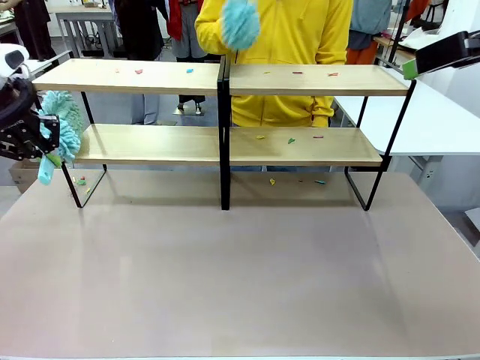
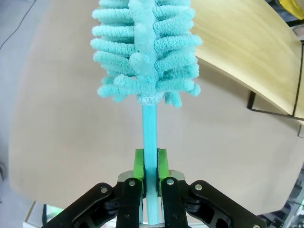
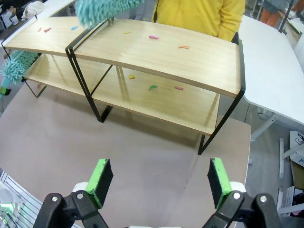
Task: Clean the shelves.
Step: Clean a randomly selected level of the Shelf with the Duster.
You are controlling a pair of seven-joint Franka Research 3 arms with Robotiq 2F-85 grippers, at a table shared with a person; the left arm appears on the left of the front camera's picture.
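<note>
1. Left claw is clenched on the thin stem of a teal duster, its green pads pinching low down. That leaves the fluffy head a lot of lever, so I'd sweep slowly or the stem may twist in the grip
2. Right claw hangs released, pads wide apart and holding nothing, near the right end of the top board of the shelves
3. Those shelves stand at the far side of the desk, between the robot and a person in yellow, who holds a second duster above the top board
4. From where I stand the teal duster's head sits just off the left end of the lower board, and that tier's left part looks already swept
5. Small coloured scraps lie on both boards, with a few on the desk underneath. I'd brush flat along the board towards one end rather than across it, ease around the central black post, and keep clear of the person's duster
</note>
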